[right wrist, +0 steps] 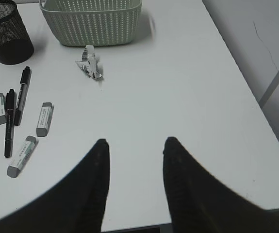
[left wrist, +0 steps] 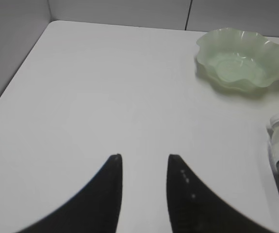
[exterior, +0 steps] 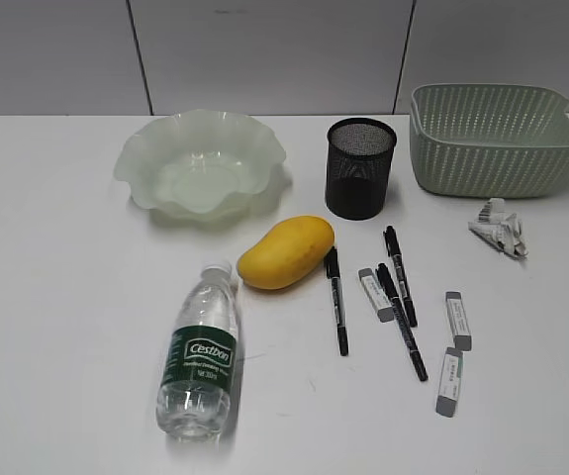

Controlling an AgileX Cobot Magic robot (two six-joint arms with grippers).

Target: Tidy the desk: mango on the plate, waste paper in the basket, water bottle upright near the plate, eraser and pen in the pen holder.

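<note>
White desk point(exterior: 56, 297) under grey wall panels. Neither arm visible from outside; only dark fingers seen by the wrist cameras: left gripper point(left wrist: 144, 167) and right gripper point(right wrist: 133, 150) both parted, holding nothing. Mango point(exterior: 285, 252) lying between plate point(exterior: 141, 153) and pens point(exterior: 335, 297), bottle point(exterior: 200, 351) flat on its side. Waste paper point(exterior: 499, 228) just before basket point(exterior: 492, 139). Pen holder point(exterior: 360, 168) upright; erasers point(exterior: 456, 320) scattered, lettering unreadable.

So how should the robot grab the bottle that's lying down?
Probably from above, closing the left gripper across the bottle at its green label. The bottle lies flat on the desk with its cap pointing toward the plate, so the round body offers two sides to pinch, and its left side is free.
</note>
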